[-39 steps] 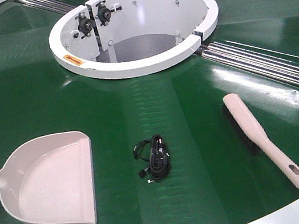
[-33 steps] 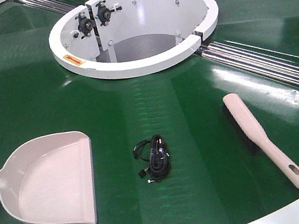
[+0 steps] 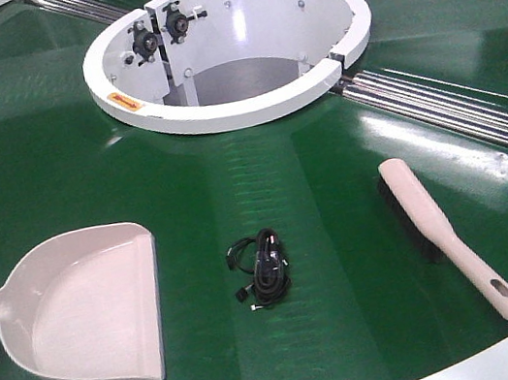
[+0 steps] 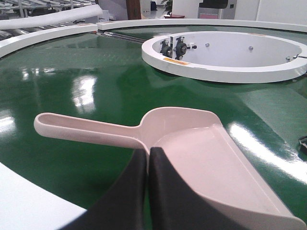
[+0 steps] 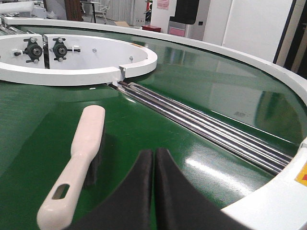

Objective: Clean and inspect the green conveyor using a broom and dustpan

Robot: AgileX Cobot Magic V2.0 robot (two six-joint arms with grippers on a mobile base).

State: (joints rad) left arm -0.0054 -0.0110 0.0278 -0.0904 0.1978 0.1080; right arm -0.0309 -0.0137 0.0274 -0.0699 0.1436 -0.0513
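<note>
Fingers press together, empty, on left gripper (image 4: 147, 152) and right gripper (image 5: 154, 153); slim beige-pink plastic broom (image 3: 444, 235) and scoop-shaped beige-pink dustpan (image 3: 89, 317) lie untouched on glossy dark-green conveyor (image 3: 334, 196).

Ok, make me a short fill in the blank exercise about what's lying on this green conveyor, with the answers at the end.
1. On the green conveyor, the coiled cable between the dustpan and the broom is ____ in colour.
2. The broom's handle ends in a slot-shaped ____.
3. The left gripper and right gripper are both ____, holding nothing.
Answers: black; hole; shut.
</note>
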